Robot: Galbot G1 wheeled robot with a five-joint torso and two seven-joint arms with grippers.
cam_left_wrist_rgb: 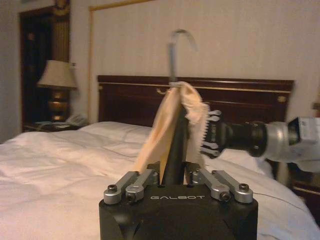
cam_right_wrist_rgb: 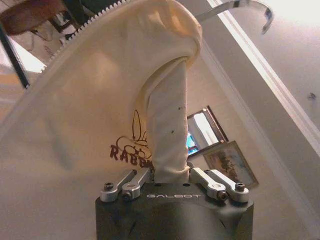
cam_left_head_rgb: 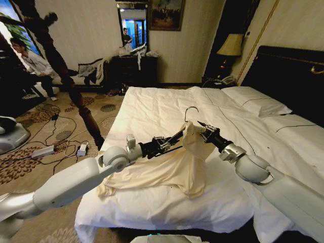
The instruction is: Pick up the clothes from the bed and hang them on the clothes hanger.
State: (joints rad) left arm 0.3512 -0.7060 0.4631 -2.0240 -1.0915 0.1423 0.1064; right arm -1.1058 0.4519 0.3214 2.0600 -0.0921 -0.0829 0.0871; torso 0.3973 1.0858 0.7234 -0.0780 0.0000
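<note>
Over the white bed [cam_left_head_rgb: 152,104] the cream clothes [cam_left_head_rgb: 174,169] hang from the neck, their lower part spread on the duvet. My left gripper [cam_left_head_rgb: 168,142] is shut on one arm of the black clothes hanger [cam_left_head_rgb: 177,135], whose silver hook [cam_left_head_rgb: 190,112] points up. My right gripper [cam_left_head_rgb: 199,126] is shut on the bunched collar beside the hook. In the left wrist view the hanger [cam_left_wrist_rgb: 175,145] rises from my left gripper [cam_left_wrist_rgb: 175,172], the clothes [cam_left_wrist_rgb: 167,122] draped over it and my right gripper [cam_left_wrist_rgb: 209,133] alongside. The right gripper [cam_right_wrist_rgb: 170,172] pinches the clothes [cam_right_wrist_rgb: 100,100] in its own view.
White pillows [cam_left_head_rgb: 255,101] and a tall black headboard [cam_left_head_rgb: 288,76] stand at the bed's right. A lamp [cam_left_head_rgb: 230,45] is beyond them. Cables and power strips [cam_left_head_rgb: 45,151] lie on the carpet left of the bed, near a dark slanting stand [cam_left_head_rgb: 76,96]. A dark dresser [cam_left_head_rgb: 134,68] lines the far wall.
</note>
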